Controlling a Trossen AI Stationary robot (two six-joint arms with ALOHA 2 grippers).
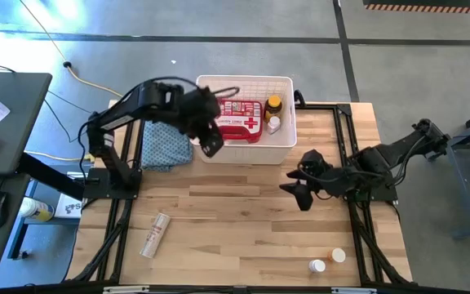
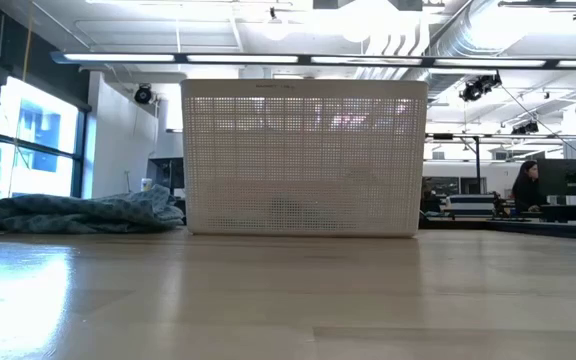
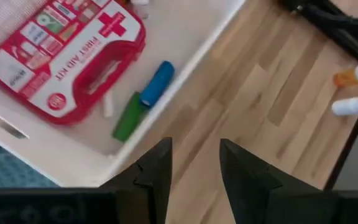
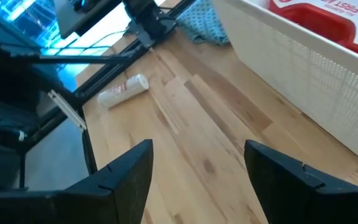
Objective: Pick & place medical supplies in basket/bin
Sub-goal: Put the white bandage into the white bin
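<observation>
Left pincer, open and empty over the basket front rim, risks clipping it when retreating.

basket: white, slotted walls, upright at far table edge
first-aid case: red, red cross, lying flat in basket
amber bottle: yellow cap, in basket beside case
green tube, blue tube: in basket, end to end
white tube: on table, near-left
pill bottles: two, on table, near-right

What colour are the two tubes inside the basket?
One green tube, one blue tube, clearest in the left wrist view.
</observation>
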